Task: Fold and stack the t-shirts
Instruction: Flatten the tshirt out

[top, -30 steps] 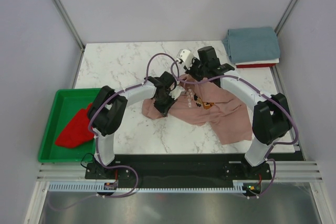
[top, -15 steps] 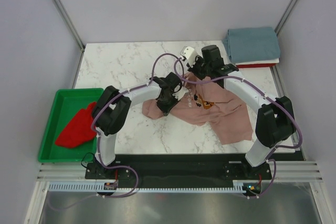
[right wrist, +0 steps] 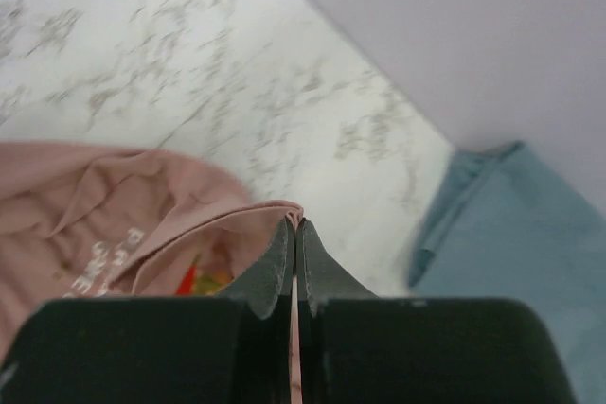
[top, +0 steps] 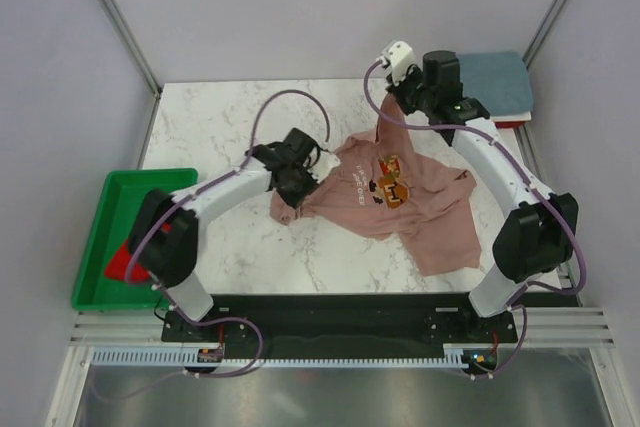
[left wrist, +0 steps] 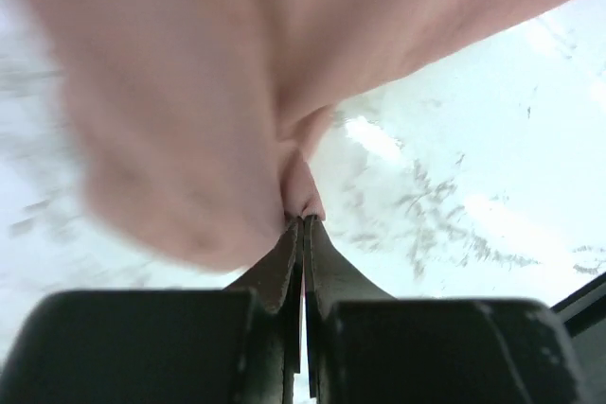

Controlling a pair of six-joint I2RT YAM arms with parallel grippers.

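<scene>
A dusty-pink t-shirt (top: 420,209) with a colourful print lies stretched across the middle of the marble table. My left gripper (top: 292,190) is shut on its left edge, and the left wrist view shows pink cloth (left wrist: 227,101) pinched at the tips (left wrist: 303,220). My right gripper (top: 393,99) is raised near the back and shut on another edge of the same shirt (right wrist: 142,205), which hangs up to the tips (right wrist: 295,224). A folded grey-blue t-shirt (top: 490,82) sits at the back right corner. A red t-shirt (top: 120,262) shows partly behind my left arm.
A green tray (top: 100,217) at the table's left front holds the red shirt. A thin red and white edge (top: 505,124) shows beneath the grey-blue shirt (right wrist: 511,224). Grey walls and metal posts enclose the table at the back and sides.
My right gripper has risen and moved back and right, lifting the pink shirt's edge. My left gripper has shifted left, and the shirt is now pulled out wider between the two.
</scene>
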